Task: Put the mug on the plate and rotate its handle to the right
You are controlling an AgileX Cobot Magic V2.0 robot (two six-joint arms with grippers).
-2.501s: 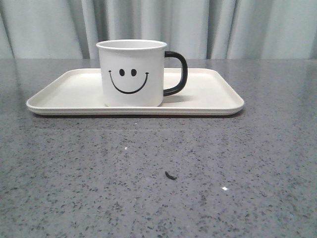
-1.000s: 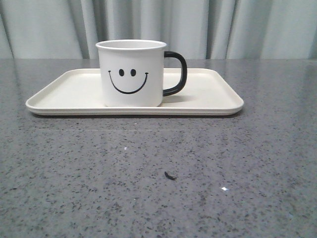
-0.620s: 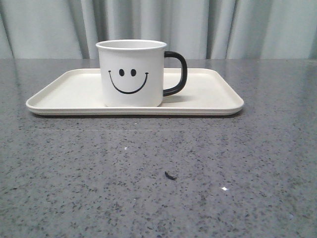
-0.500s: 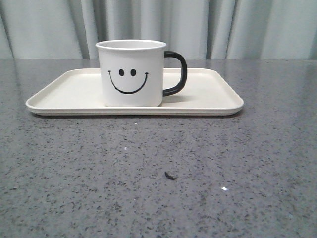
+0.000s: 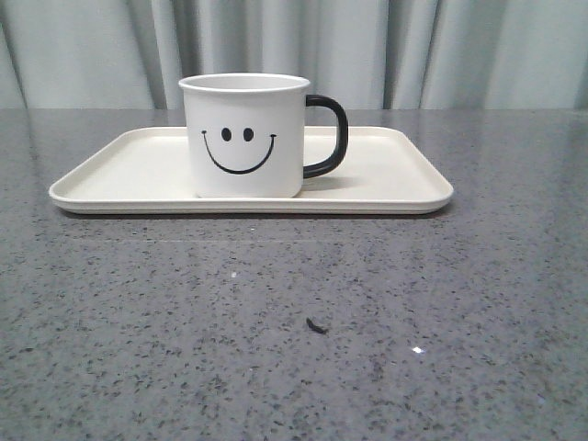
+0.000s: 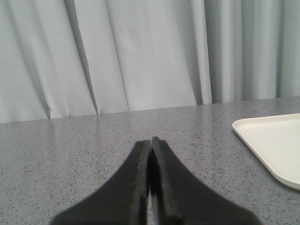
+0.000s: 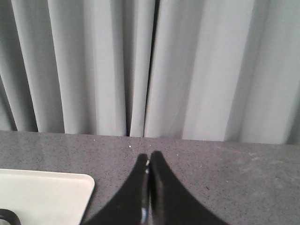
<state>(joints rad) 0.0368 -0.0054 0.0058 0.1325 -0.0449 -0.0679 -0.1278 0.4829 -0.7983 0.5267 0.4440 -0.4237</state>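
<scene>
The white mug [image 5: 244, 136] with a black smiley face stands upright on the cream rectangular plate [image 5: 395, 175], at about its middle. Its black handle [image 5: 328, 136] points to the right; a bit of the handle [image 7: 7, 216] shows in the right wrist view. Neither gripper shows in the front view. My left gripper [image 6: 150, 140] is shut and empty over the grey table, with a corner of the plate [image 6: 272, 145] off to one side. My right gripper [image 7: 149, 155] is shut and empty, with a plate corner [image 7: 47, 194] beside it.
The grey speckled table [image 5: 294, 322] runs back to a pale grey curtain [image 5: 386, 46]. A small dark speck [image 5: 317, 325] lies on the table in front of the plate.
</scene>
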